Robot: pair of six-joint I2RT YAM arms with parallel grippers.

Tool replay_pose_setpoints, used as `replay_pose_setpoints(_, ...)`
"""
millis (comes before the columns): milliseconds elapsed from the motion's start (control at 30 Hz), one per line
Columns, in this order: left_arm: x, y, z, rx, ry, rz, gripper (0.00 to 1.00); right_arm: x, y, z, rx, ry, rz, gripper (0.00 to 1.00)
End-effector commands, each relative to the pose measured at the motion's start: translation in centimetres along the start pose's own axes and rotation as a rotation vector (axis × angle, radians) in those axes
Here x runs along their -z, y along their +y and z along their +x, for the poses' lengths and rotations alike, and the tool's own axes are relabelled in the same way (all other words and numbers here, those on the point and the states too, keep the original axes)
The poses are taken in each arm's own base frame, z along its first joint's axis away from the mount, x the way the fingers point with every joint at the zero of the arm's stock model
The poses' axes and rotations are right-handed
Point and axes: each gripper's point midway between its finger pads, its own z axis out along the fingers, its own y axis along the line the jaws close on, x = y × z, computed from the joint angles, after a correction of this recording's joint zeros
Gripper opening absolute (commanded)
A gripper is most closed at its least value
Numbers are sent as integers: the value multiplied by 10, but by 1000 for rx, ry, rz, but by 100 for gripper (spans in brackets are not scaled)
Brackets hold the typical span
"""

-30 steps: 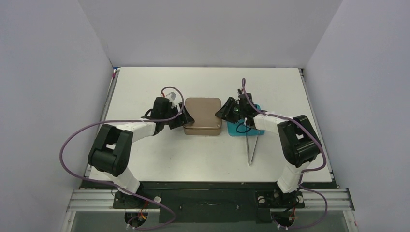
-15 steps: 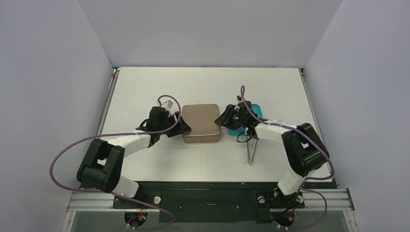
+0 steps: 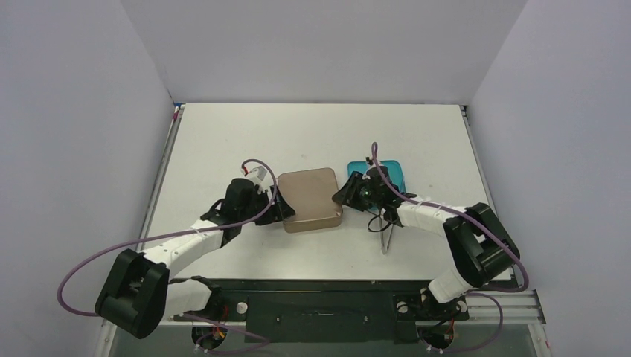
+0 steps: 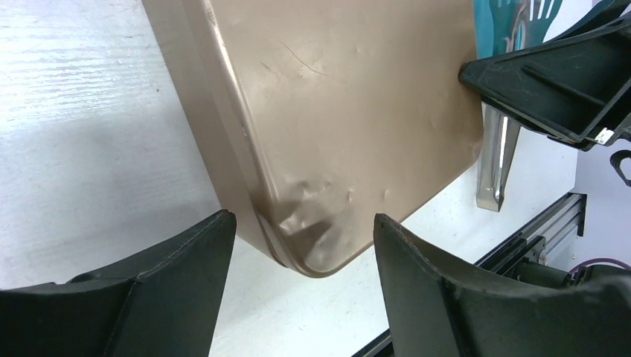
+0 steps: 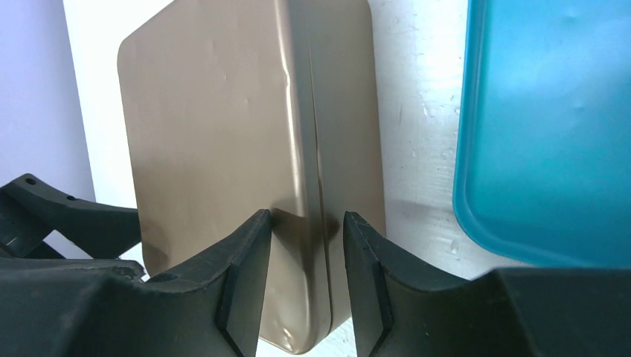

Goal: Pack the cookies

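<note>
- Bronze-coloured tin (image 3: 311, 199) lies near the middle of the white table (image 3: 245, 141), lid on, turned a little askew to the table edges.
- Lid surface: small dents and a fine scratch show in the left wrist view, with the dents clustered at the near-left corner.
- Right wrist view: the seam between lid and base runs along the tin's right side.
- Left gripper (image 4: 303, 216): the fingers stand wide apart and straddle the tin's near-left corner. The tips sit close against both sides of that corner. Whether they press on it cannot be told, and no firm hold is evident.
- Right gripper (image 5: 301, 216): the fingers are parted about a quarter of the way, with the tips at the tin's right upper edge and the seam showing in the gap between them. They are not seen closed on anything, and contact with the tin cannot be confirmed.
- Teal tray (image 3: 391, 172) sits right of the tin and slightly farther back. A strip of bare table separates the two.
- Metal tweezers (image 3: 385, 236) lie on the table right of the tin, on the near side of the tray and partly under the right arm, running roughly near to far.
- Cookies: not visible in any view. With the lid shut, their location cannot be told.
</note>
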Motion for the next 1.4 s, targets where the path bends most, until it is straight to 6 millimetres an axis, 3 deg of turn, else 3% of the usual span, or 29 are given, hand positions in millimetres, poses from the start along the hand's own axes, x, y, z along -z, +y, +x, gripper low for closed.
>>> replay_pose_setpoints(0,9,2,-4,-25,-34,-18,66,10,0,-3,26,-26,27,37)
replay_pose_setpoints(200,10,7,3,-21,-23,-28,69,18,-9,-5,65,-43,102,37)
replay_pose_setpoints(400,16,14,5,-21,-28,-65,70,42,-9,-23,157,-87,198,38)
replay_pose_setpoints(533,21,15,3,-27,-46,-76,71,60,2,-34,248,-121,257,38)
replay_pose_setpoints(733,24,18,6,-32,-40,-80,71,78,43,-39,362,-155,243,33)
replay_pose_setpoints(833,26,19,8,-28,-42,-83,71,76,58,-35,400,-138,240,19)
replay_pose_setpoints(900,28,18,7,-29,-47,-79,71,73,68,-35,412,-127,240,0)
replay_pose_setpoints(1033,32,17,7,-32,-53,-78,71,58,67,-24,435,-84,263,0)
replay_pose_setpoints(1267,35,16,6,-40,-57,-78,71,20,35,11,440,39,327,0)
replay_pose_setpoints(1367,35,17,7,-44,-55,-78,71,14,24,23,445,77,350,0)
